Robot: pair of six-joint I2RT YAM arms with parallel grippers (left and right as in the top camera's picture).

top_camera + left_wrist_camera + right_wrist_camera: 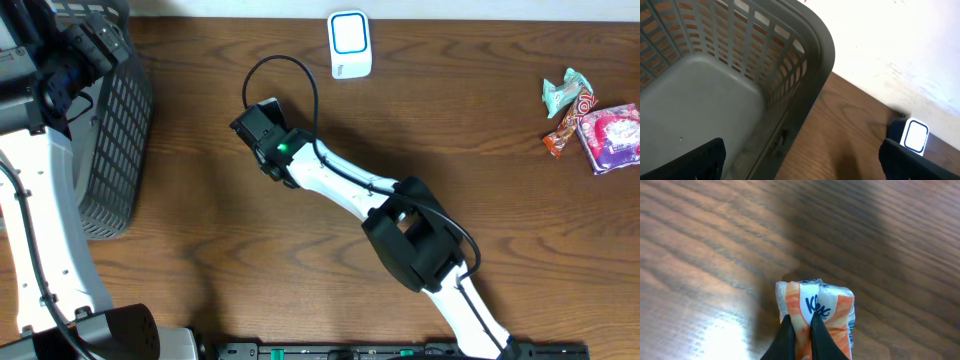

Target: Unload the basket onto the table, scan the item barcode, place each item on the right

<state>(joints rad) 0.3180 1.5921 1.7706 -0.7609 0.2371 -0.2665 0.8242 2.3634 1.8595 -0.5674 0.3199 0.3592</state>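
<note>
In the right wrist view, an orange-and-white tissue packet (830, 305) with blue lettering sits low over the wooden table. My right gripper (800, 322) is shut on it, pinching a fold of its wrapper between the two dark fingers. From overhead the right gripper (262, 128) is at the table's upper middle and hides the packet. The white scanner with a blue-edged screen (350, 45) stands at the far edge, also visible as the scanner (916, 135) in the left wrist view. My left gripper (800, 162) hangs open and empty over the basket's rim. No barcode shows.
A grey slatted basket (115, 130) stands at the left edge, its inside bare basket floor (700, 100) in the left wrist view. Several snack packets (590, 120) lie at the far right. The right arm (400, 220) stretches diagonally across the table's middle.
</note>
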